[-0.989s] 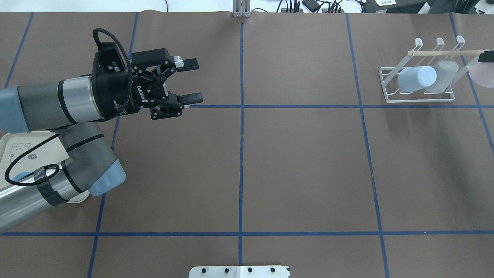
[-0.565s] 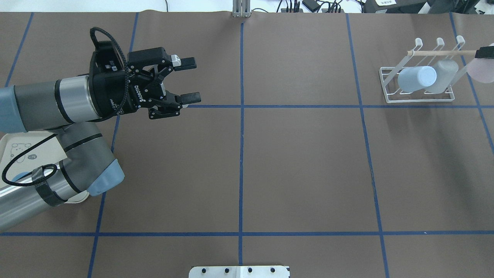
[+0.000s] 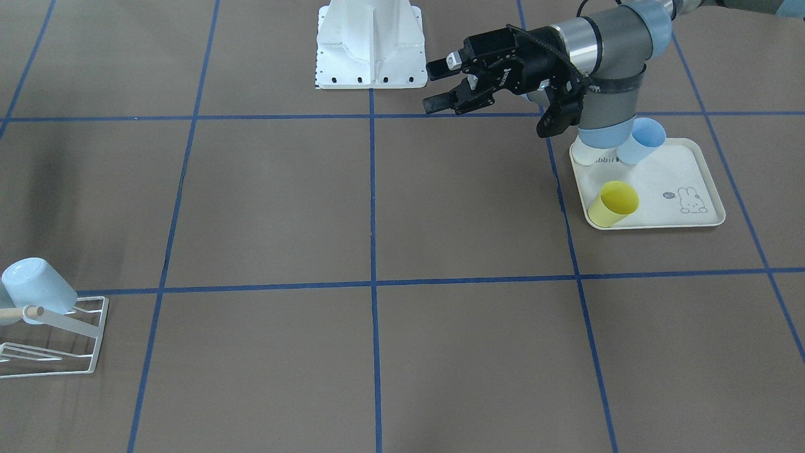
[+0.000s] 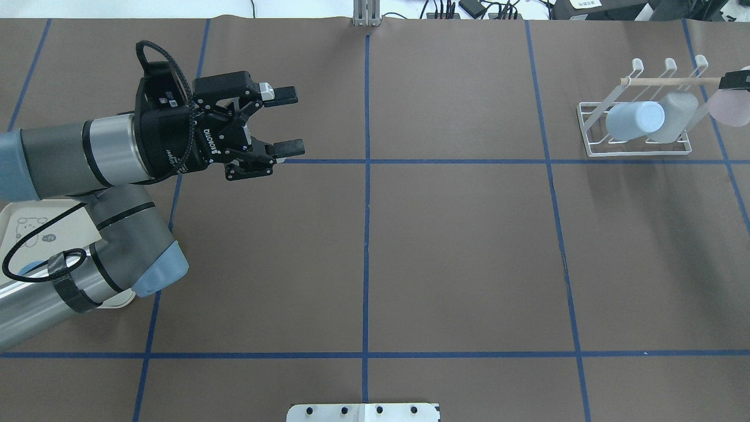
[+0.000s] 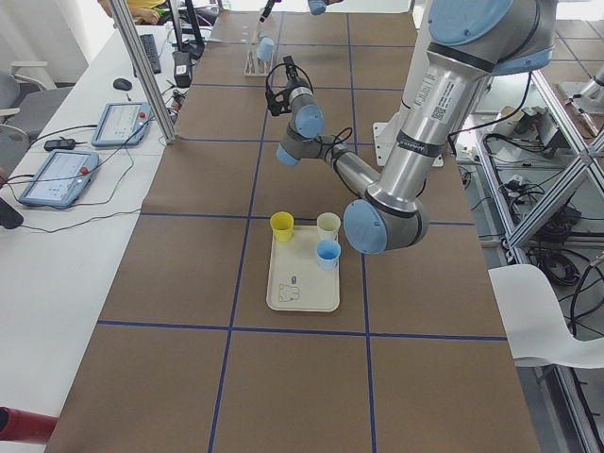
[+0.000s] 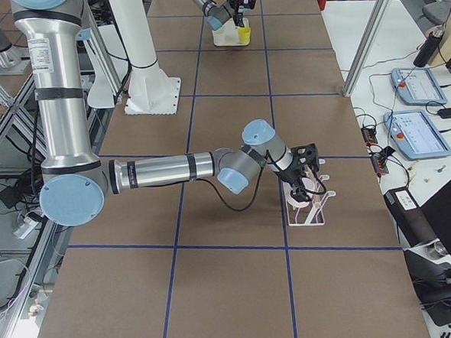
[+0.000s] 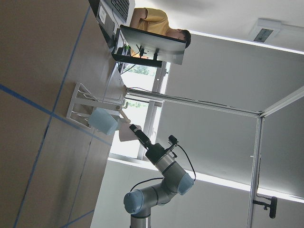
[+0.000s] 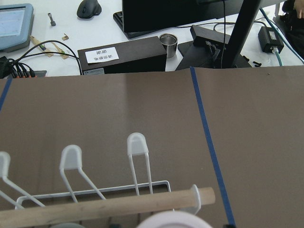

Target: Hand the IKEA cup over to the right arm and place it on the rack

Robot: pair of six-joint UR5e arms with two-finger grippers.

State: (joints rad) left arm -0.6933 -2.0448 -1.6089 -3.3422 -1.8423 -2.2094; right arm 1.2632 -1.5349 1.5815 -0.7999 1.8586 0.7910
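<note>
Far right beside rack, right tool gripping pale pink cup, left tool open, empty, above left side of desk

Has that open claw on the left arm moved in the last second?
Yes, barely: the left gripper has slid a touch leftward in the overhead view, away from the central blue tape line.

Brown-covered worktop, gridded with blue tape. Bears a white wire rack at the robot's far right, a cream rabbit-print tray at its left, and a white base plate at the robot's mid-edge.
</note>
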